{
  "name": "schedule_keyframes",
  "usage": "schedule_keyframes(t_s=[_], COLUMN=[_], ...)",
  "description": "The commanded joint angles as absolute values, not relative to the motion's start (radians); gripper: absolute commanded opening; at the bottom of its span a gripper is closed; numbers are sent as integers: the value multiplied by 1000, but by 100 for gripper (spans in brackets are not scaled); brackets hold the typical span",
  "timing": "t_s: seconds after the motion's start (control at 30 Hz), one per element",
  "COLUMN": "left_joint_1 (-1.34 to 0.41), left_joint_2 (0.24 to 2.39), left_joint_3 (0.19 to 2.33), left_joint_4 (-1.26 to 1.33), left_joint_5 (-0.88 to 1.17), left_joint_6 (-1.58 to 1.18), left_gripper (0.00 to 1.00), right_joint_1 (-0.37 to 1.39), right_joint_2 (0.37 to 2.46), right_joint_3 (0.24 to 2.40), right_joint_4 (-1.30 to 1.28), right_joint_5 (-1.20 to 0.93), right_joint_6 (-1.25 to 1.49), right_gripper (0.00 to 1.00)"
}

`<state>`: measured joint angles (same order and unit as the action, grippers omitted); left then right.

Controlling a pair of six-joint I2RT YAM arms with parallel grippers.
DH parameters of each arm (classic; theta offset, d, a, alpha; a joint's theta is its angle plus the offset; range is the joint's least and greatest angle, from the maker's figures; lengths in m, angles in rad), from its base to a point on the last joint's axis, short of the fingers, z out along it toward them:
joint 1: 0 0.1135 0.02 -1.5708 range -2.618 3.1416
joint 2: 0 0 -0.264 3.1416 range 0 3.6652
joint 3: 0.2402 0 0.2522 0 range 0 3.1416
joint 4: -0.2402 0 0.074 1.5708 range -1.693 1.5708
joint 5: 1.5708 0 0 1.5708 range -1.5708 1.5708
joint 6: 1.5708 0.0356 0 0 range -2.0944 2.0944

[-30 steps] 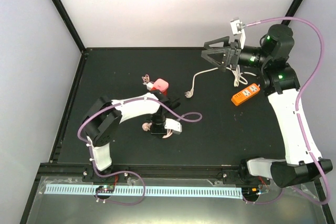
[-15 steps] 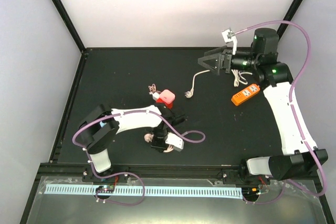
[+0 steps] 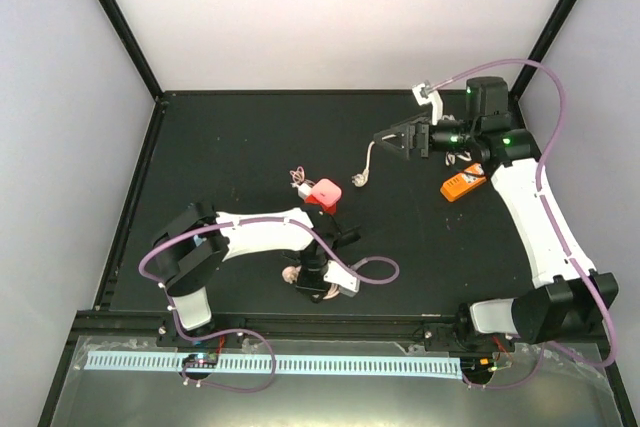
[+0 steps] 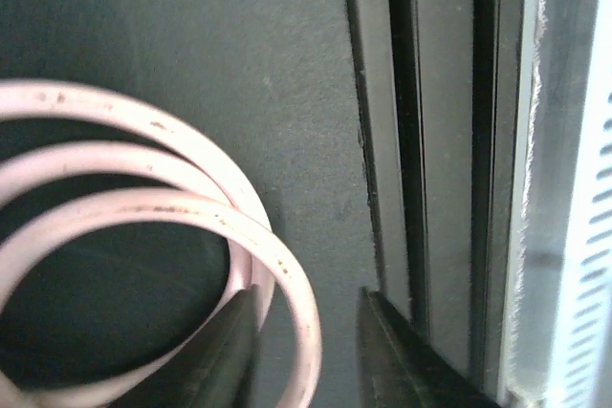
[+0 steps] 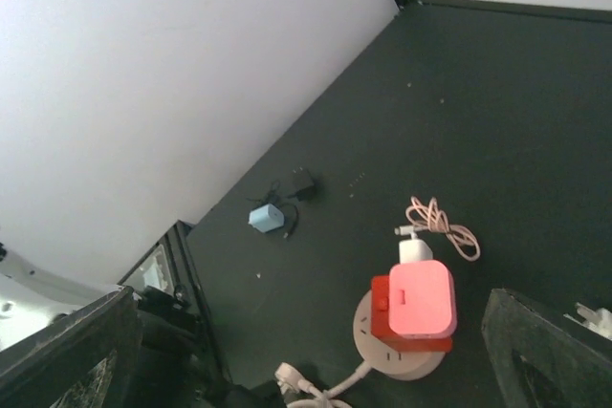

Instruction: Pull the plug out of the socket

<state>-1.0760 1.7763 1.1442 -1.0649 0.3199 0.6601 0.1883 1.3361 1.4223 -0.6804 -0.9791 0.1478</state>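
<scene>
The pale pink round cable [image 4: 143,207] lies in three loops on the dark matte worktop [image 4: 191,26]. The loops fill the left side of the view and have small brown marks on them. At the bottom are the two dark fingers [image 4: 392,355] of the left pincer [image 4: 306,355]. There is a gap between them. The outer loop of the cable runs down through this gap, close to the left finger and apart from the right one. To the right of the worktop runs a black metal rail [image 4: 402,93] from top to bottom. Past the rail, at the right edge, is a white strip with little slots [image 4: 583,236], which looks blurry.
</scene>
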Motion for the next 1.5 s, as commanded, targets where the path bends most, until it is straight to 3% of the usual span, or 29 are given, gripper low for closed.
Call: schedule_keyframes(t_s=[0.0,0.1,0.17,0.4,0.57,0.73,1.0,1.47], left_joint_1=[-1083,-1054,-1015,-829,-604,-484,-450,-449], left_joint_2=[1754,1705,1659,1521,1436,1393,1405,1410], left_joint_3=[1193,1206,1224,1282,1260,1196,1111,1095], left_joint_4=[-1019,-1020,-1033,-1049,-957,-843,-716,-667], left_joint_5=[349,340,366,423,490,506,480,462], left_joint_6=[638,627,626,616,561,532,518,495], left_gripper=[41,64,73,82,81,76,61,58], right_joint_1=[183,183,184,187,221,259,317,402], right_joint_2=[1345,1349,1352,1417,1512,1641,1812,2003], right_joint_3=[1376,1329,1294,1229,1259,1307,1367,1453], right_joint_4=[-660,-641,-616,-561,-580,-595,-589,-641], right_joint_5=[-928,-913,-918,-957,-963,-969,-975,-1048], right_joint_6=[113,129,149,183,145,126,122,107], right_gripper=[100,100,100,98,95,93,89,87])
